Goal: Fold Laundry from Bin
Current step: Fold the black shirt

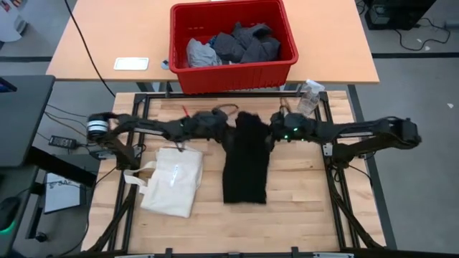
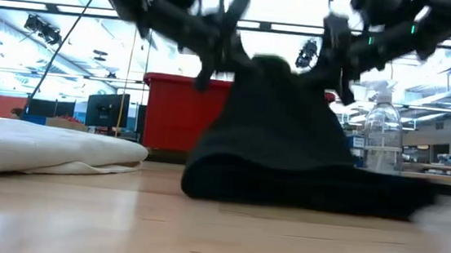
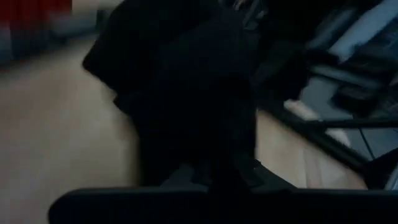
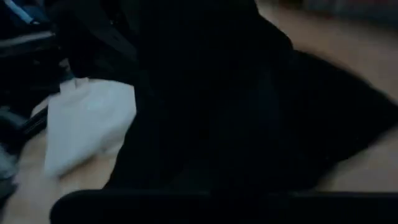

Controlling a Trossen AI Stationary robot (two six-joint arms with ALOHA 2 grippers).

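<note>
— What's on the wooden table?
— One black T-shirt [image 1: 245, 166], one cream tote bag [image 1: 172, 180], one clear plastic bottle [image 1: 310, 97].
— And at twelve o'clock?
— One red bin [image 1: 231, 44], one white tray [image 1: 131, 64].

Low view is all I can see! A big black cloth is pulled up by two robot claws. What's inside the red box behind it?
Observer: The bin holds more laundry, grey and dark pieces piled together.
Operator: What's the white lump beside me?
Observer: A cream tote bag with handles, lying flat on the left gripper's side.
Operator: Is the black cloth spread wide?
Observer: No. From above, the black T-shirt is a long narrow strip; the right gripper pinches its other top corner.
</note>
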